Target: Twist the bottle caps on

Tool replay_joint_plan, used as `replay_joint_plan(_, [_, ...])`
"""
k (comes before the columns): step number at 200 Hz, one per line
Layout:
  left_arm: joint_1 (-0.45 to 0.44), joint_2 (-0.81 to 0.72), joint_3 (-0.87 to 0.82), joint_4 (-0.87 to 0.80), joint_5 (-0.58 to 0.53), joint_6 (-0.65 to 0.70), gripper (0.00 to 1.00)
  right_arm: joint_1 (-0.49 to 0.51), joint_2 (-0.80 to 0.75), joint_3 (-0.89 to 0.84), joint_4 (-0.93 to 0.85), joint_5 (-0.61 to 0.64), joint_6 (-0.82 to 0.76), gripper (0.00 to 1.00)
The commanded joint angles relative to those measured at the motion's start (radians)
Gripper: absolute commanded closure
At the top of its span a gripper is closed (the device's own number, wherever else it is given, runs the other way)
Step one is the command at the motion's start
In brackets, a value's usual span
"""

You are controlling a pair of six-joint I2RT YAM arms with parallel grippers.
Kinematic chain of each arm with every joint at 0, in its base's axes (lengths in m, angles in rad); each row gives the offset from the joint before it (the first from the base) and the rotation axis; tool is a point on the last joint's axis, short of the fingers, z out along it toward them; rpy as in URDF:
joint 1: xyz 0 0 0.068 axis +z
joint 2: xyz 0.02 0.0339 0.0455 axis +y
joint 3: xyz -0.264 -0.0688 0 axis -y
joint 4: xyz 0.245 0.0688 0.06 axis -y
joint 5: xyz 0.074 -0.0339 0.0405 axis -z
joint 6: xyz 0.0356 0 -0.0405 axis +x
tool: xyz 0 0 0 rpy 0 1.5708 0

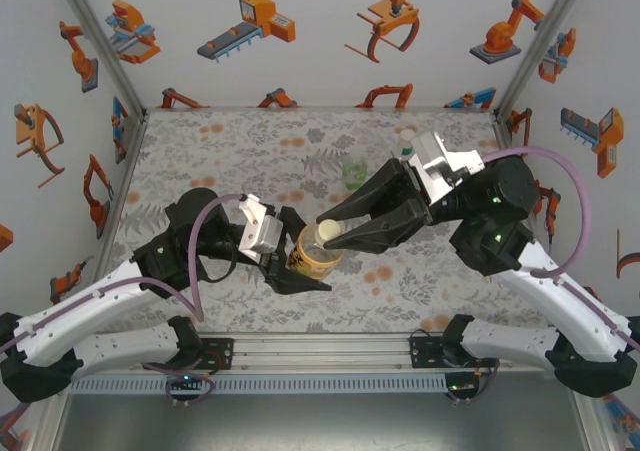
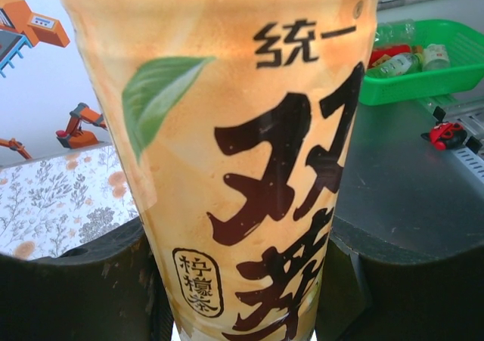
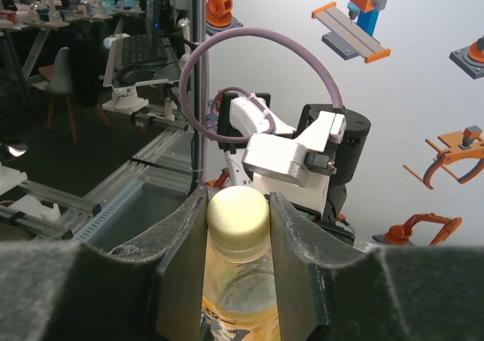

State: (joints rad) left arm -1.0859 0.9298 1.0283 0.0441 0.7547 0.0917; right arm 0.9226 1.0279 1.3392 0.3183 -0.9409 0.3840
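Observation:
The amber bottle (image 1: 312, 259) with the yellow label (image 2: 242, 167) is held up in the air over the table's middle, and my left gripper (image 1: 303, 263) is shut on its body. Its dark fingers (image 2: 76, 288) press the label from both sides. On the neck sits a pale yellowish bottle cap (image 3: 238, 217), also seen from above (image 1: 330, 231). My right gripper (image 1: 336, 233) reaches in from the right and its pads (image 3: 180, 265) lie against the cap's sides. A squat green-tinted bottle (image 1: 355, 174) stands farther back. Beside it, a slim clear bottle (image 1: 405, 153) is partly hidden by the right arm.
The floral table top (image 1: 220, 151) is walled at the back and on both sides by white panels. A metal rail (image 1: 320, 356) runs along the front edge. Off the table, a green basket (image 2: 412, 88) holds several bottles.

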Motion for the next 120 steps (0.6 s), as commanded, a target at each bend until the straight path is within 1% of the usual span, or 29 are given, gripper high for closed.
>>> replay_joint_plan(1, [0.001, -0.018, 0.032, -0.003, -0.054, 0.008, 1.0, 0.004, -0.032, 0.021, -0.067, 0.063, -0.055, 0.92])
replay_joint_plan(11, [0.0, -0.024, 0.031, -0.023, -0.109, 0.018, 1.0, 0.004, -0.048, 0.012, -0.124, 0.131, -0.091, 1.0])
replay_joint_plan(27, [0.0, -0.033, 0.03, -0.063, -0.23, 0.044, 1.0, 0.004, -0.073, -0.015, -0.187, 0.278, -0.123, 1.0])
replay_joint_plan(40, [0.0, -0.04, 0.021, -0.085, -0.348, 0.063, 1.0, 0.004, -0.081, -0.045, -0.205, 0.438, -0.107, 1.0])
replay_joint_plan(52, [0.001, -0.039, 0.014, -0.104, -0.439, 0.089, 1.0, 0.004, -0.072, -0.064, -0.215, 0.546, -0.079, 1.0])
replay_joint_plan(81, [0.003, -0.011, 0.014, -0.13, -0.628, 0.14, 1.0, 0.004, -0.019, -0.061, -0.272, 0.724, -0.003, 1.0])
replay_joint_plan(89, [0.006, -0.001, 0.02, -0.139, -0.661, 0.153, 1.0, 0.005, -0.006, -0.058, -0.283, 0.754, 0.008, 1.0])
replay_joint_plan(102, [0.009, 0.019, 0.033, -0.163, -0.712, 0.167, 1.0, 0.008, 0.017, -0.04, -0.33, 0.847, 0.036, 1.0])
replay_joint_plan(120, [0.017, 0.046, 0.054, -0.193, -0.776, 0.169, 1.0, 0.015, 0.042, -0.007, -0.395, 0.935, 0.057, 1.0])
